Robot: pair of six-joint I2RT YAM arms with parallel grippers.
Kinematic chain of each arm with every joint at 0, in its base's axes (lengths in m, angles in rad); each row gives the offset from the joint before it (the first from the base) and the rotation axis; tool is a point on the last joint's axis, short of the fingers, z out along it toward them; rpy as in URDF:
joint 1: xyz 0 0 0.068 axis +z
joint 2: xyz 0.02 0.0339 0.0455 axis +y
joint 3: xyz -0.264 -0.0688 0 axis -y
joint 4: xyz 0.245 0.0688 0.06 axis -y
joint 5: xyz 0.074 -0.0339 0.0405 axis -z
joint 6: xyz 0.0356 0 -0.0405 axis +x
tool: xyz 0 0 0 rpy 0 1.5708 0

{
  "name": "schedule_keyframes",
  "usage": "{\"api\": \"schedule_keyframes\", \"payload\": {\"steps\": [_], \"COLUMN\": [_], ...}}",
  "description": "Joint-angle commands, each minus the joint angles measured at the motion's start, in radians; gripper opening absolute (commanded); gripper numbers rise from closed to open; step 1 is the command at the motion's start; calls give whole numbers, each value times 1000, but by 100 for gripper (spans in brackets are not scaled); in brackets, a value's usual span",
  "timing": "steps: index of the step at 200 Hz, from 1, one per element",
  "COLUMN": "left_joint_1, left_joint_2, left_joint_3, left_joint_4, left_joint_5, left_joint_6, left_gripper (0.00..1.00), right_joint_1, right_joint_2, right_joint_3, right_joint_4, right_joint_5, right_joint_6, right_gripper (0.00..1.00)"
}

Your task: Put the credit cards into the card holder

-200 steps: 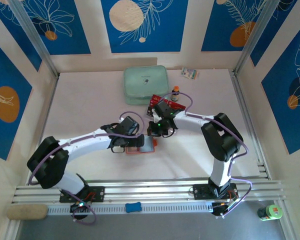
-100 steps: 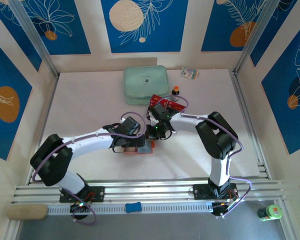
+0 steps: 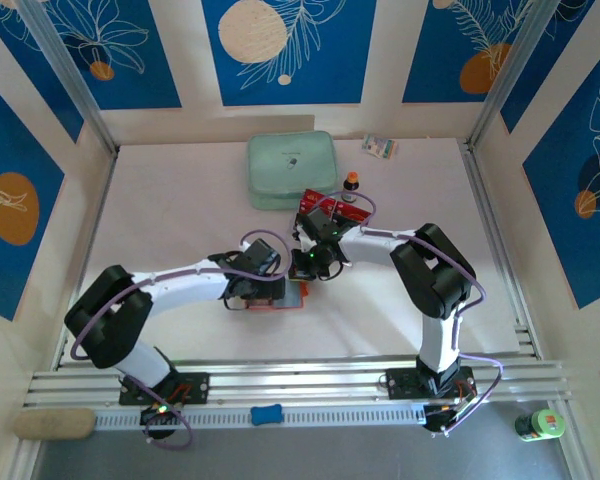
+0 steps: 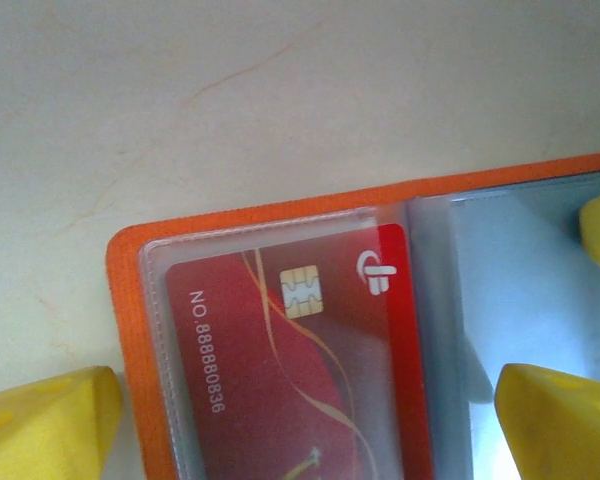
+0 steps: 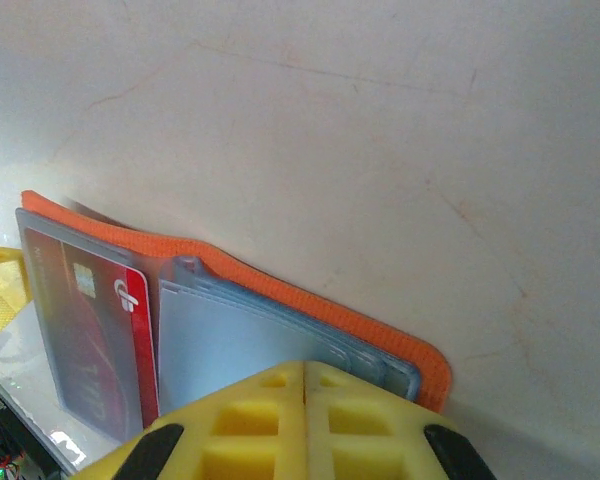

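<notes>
The orange card holder (image 4: 130, 300) lies open on the table, and a red credit card (image 4: 310, 370) with a chip sits inside its clear left pocket. My left gripper (image 4: 300, 440) is open just above that page, one yellow finger (image 4: 40, 425) outside the orange edge and the other over the greyish pockets. My right gripper (image 5: 305, 385) is shut, its tips resting on the holder's (image 5: 310, 300) grey-blue pocket pages (image 5: 230, 340). From above, both grippers, left (image 3: 263, 292) and right (image 3: 307, 270), meet over the holder (image 3: 280, 303). More red credit cards (image 3: 320, 204) lie behind the right arm.
A mint-green zipped pouch (image 3: 292, 168) lies at the back centre. A small dark bottle with an orange cap (image 3: 351, 183) stands right of it, close to the red cards. A small packet (image 3: 381, 147) lies by the back wall. Metal rails run along the table's sides.
Both grippers have closed in over the card holder and cover more of it. The right one came down and left onto its right half; the left arm's elbow swung right.
</notes>
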Motion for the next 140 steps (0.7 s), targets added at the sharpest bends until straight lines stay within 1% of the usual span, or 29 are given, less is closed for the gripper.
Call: {"api": "schedule_keyframes", "payload": {"steps": [1, 16, 29, 46, 62, 82, 114, 140], "left_joint_1": [-9, -7, -8, -9, -8, -8, -9, -7], "left_joint_2": [20, 20, 16, 12, 8, 5, 2, 0], "left_joint_3": [-26, -36, -45, -52, -58, -67, -75, -77], "left_joint_4": [8, 15, 25, 35, 44, 53, 64, 66], "left_joint_5": [-22, -20, -17, -17, -17, -14, -12, -12], "left_joint_6": [23, 23, 22, 22, 21, 21, 23, 22], "left_gripper": [92, 89, 87, 85, 83, 82, 79, 79], "right_joint_1": [-5, -9, -10, -12, -12, -10, -3, 0], "right_joint_2": [4, -20, -44, -66, -76, -75, -55, -38], "right_joint_3": [-7, -12, -21, -32, -44, -53, -50, -47], "right_joint_4": [-11, -14, -13, -14, -3, 14, 25, 35], "right_joint_5": [-29, -24, -19, -13, -14, -22, -28, -36], "right_joint_6": [14, 20, 27, 38, 53, 70, 82, 89], "right_gripper": [0, 0, 3, 8, 15, 19, 20, 21]}}
